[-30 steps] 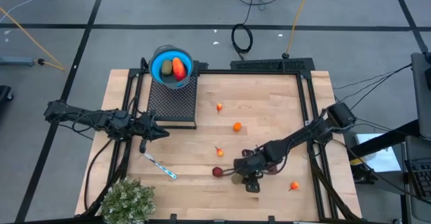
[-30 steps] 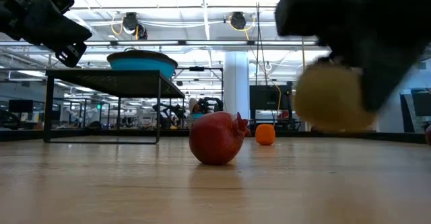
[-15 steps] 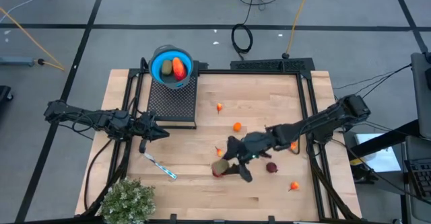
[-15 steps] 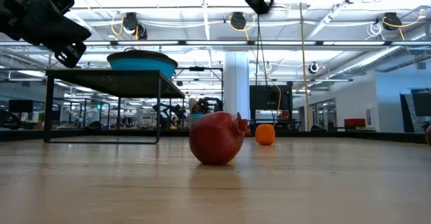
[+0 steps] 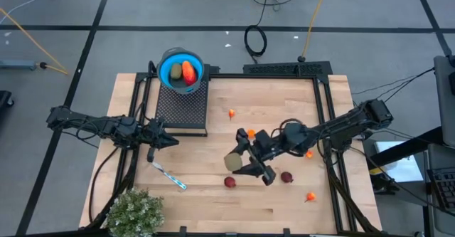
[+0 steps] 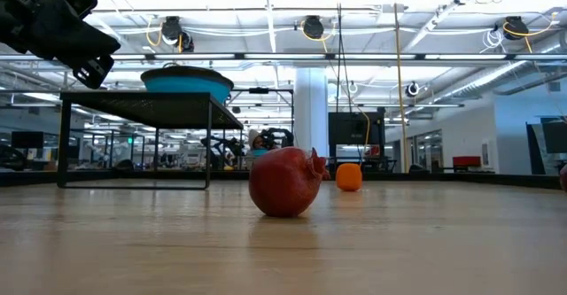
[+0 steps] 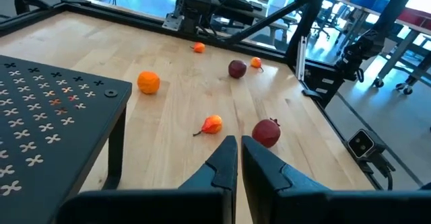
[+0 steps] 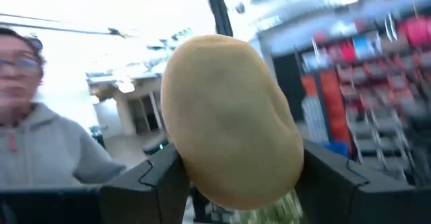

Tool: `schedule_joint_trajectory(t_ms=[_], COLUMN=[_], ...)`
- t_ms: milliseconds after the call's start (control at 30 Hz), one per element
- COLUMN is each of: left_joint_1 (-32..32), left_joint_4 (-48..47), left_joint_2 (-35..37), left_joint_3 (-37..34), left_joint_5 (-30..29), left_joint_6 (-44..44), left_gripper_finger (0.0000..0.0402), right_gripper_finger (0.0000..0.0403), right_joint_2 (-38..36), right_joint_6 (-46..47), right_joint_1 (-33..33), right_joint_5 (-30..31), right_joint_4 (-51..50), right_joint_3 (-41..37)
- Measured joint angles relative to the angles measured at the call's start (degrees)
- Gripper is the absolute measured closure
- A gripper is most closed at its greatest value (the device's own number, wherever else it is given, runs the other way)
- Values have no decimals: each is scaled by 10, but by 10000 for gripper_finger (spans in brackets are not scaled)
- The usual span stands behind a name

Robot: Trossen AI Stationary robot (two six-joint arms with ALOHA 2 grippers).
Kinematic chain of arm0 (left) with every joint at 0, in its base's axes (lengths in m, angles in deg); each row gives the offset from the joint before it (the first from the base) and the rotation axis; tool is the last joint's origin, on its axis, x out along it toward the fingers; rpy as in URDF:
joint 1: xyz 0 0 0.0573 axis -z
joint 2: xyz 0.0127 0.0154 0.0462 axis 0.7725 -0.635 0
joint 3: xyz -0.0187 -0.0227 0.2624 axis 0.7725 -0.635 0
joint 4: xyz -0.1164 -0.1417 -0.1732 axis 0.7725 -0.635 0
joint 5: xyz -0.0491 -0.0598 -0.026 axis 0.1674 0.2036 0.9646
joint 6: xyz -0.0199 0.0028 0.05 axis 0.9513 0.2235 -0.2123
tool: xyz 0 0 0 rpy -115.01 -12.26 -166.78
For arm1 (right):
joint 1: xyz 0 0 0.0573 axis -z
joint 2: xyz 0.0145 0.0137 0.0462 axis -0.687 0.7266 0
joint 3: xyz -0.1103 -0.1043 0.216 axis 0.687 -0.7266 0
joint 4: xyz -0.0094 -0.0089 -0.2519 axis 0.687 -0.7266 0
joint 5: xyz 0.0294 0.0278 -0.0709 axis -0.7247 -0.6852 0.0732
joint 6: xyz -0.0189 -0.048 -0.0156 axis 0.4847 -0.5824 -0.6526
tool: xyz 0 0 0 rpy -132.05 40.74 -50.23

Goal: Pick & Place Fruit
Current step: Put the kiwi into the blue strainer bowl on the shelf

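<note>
An olive-brown oval fruit (image 5: 233, 161) hangs above the middle of the table with my right gripper (image 5: 242, 160) shut on it; it fills the right wrist view (image 8: 229, 120). A blue bowl (image 5: 181, 70) on a black perforated stand (image 5: 182, 106) at the far left holds an olive piece and a red-orange piece. Loose fruit lies on the wood: a dark red round (image 5: 229, 182), another (image 5: 286, 177), and small orange balls (image 5: 232, 113) (image 5: 311, 196). My left gripper (image 5: 168, 141) waits shut beside the stand, touching nothing. My right gripper pinches the olive-brown fruit between its two fingers (image 8: 145, 177), one on each of two opposite sides (image 8: 176, 158). The fingers come from the table's right, about level and tipped slightly up. The fruit is lifted clear of the table.
A bushy green plant (image 5: 135, 212) stands at the near left corner and a thin blue-and-white stick (image 5: 169, 175) lies near it. Black frame rails (image 5: 321, 102) line the table's sides. In the low view a dark red fruit (image 6: 285, 182) sits close. A person (image 8: 40, 143) shows beyond the table.
My right gripper has risen from near the table's front with the olive-brown fruit, lifting it clear, and has gone toward the far edge and a little left. It has tipped from pointing down to about level. It has left the low view upward.
</note>
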Motion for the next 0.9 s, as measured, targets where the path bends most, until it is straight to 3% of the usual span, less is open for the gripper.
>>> schedule_joint_trajectory(t_ms=[367, 567, 800, 900], left_joint_1=[0, 0, 0, 0], left_joint_4=[0, 0, -1, -1], left_joint_2=[0, 0, 0, 0], left_joint_3=[0, 0, 0, 0], left_joint_5=[0, -2, -2, -2], left_joint_6=[-4, -10, -11, -11], left_gripper_finger=[382, 382, 382, 382], right_gripper_finger=[191, 190, 190, 190], right_joint_2=[0, 0, 0, 0], right_joint_6=[-115, -177, -172, -148], right_joint_1=[-2, -3, -3, -3], right_joint_5=[-164, -220, -213, -135], right_joint_4=[209, 239, 232, 204], right_joint_3=[0, 0, 0, 0])
